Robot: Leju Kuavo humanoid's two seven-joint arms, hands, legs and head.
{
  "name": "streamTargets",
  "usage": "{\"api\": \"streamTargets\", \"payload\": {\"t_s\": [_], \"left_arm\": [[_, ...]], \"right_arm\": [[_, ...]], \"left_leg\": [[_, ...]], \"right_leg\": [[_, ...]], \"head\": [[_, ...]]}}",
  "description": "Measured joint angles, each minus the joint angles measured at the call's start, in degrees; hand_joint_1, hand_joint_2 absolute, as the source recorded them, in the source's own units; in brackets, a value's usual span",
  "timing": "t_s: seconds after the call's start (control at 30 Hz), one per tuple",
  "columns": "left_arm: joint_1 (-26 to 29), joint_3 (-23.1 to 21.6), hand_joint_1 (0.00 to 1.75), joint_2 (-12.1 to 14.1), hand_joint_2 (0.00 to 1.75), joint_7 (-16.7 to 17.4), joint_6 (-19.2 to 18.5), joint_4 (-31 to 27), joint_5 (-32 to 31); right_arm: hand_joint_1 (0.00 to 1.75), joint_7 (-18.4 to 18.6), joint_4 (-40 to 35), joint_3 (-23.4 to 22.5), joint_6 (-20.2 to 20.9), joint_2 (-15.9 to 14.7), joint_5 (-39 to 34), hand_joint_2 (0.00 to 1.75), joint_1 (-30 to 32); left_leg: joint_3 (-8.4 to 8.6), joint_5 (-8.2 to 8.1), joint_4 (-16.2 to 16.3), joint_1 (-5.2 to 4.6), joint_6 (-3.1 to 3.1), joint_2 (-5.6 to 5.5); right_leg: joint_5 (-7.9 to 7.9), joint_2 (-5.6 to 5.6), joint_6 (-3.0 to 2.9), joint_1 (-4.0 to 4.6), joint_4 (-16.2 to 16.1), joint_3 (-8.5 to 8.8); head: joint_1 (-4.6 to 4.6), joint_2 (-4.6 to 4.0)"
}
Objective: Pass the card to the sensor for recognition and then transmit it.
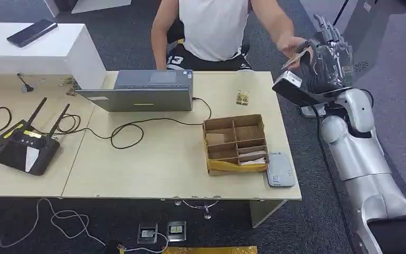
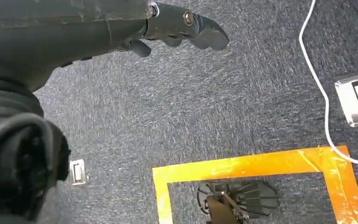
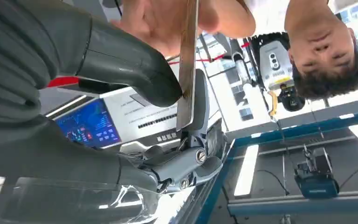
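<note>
My right hand (image 1: 325,47) pinched the thin tan card (image 3: 187,65), its long edge toward the person's hand (image 1: 295,48) just left.

Card (image 3: 187,70): thin, brownish, seen edge-on, pinched between thumb and fingers of right hand (image 1: 328,53), raised past the desk's far right corner; a person's hand (image 1: 294,50) touches it. Sensor (image 1: 280,169): flat pale grey device, lying on desk's (image 1: 153,164) near right edge, touching the cardboard box.

The robot's grey right hand (image 3: 121,93) is pinching a thin brownish card (image 3: 187,65) edge-on, a person's hand (image 3: 158,23) touching it.
</note>
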Motion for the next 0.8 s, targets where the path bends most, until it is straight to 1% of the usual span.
{"api": "streamTargets", "payload": {"t_s": [0.17, 0.23, 0.43, 0.6, 0.63, 0.67, 0.8], "left_arm": [[-0.9, -0.5, 0.00, 0.0, 0.00, 0.8, -0.8, 0.0, -1.0], [-1.2, -0.8, 0.00, 0.0, 0.00, 1.1, -0.9, 0.0, -1.3], [-1.9, -1.4, 0.00, 0.0, 0.00, 1.7, -1.4, 0.0, -1.8], [-2.0, -1.6, 0.00, 0.0, 0.00, 2.0, -1.5, 0.0, -1.8], [-2.0, -1.6, 0.00, 0.0, 0.00, 2.1, -1.5, 0.0, -1.8], [-2.0, -1.6, 0.00, 0.0, 0.00, 2.2, -1.5, 0.0, -1.8], [-1.9, -1.7, 0.00, 0.0, 0.00, 2.4, -1.7, 0.0, -1.8]], "right_arm": [[1.75, -2.5, 8.1, 0.6, -0.9, 1.9, 0.1, 1.75, -3.9], [1.75, -2.9, 11.5, 0.7, -0.9, 2.6, 0.3, 1.75, -5.1], [1.75, -2.4, 20.7, 1.5, -0.5, 4.5, 2.4, 1.75, -8.5], [1.75, -1.8, 25.7, 2.4, -0.3, 5.5, 4.1, 1.75, -10.0], [0.44, -1.8, 27.4, 2.7, -0.5, 5.8, 4.3, 1.75, -10.2], [0.00, -1.8, 28.2, 2.8, -0.7, 6.0, 4.3, 1.75, -10.4], [0.00, -1.8, 30.4, 3.2, -2.1, 6.6, 4.8, 1.75, -10.3]], "left_leg": [[-0.02, 0.02, 0.0, 0.00, -0.03, 0.00], [-0.02, 0.02, 0.0, 0.00, -0.03, -0.04], [-0.03, 0.02, 0.0, 0.00, -0.03, -0.04], [-0.03, 0.02, 0.0, 0.00, -0.03, -0.04], [-0.03, 0.03, 0.0, 0.00, -0.03, -0.05], [-0.03, 0.03, 0.0, 0.00, -0.03, -0.04], [-0.03, 0.03, 0.0, 0.00, -0.03, -0.04]], "right_leg": [[0.01, 0.04, 0.00, 0.00, 0.0, -0.02], [0.01, -0.02, 0.00, 0.00, 0.0, -0.01], [0.00, -0.02, 0.00, 0.00, 0.0, -0.02], [0.00, -0.03, 0.00, 0.00, 0.0, -0.02], [0.00, -0.03, 0.00, 0.00, 0.0, -0.02], [0.01, -0.02, 0.00, 0.00, 0.0, -0.02], [0.00, -0.02, 0.00, 0.00, 0.0, -0.03]], "head": [[0.02, 0.00], [0.00, 0.00], [0.00, 0.00], [0.00, 0.00], [0.00, 0.00], [-0.02, 0.00], [0.00, 0.00]]}}
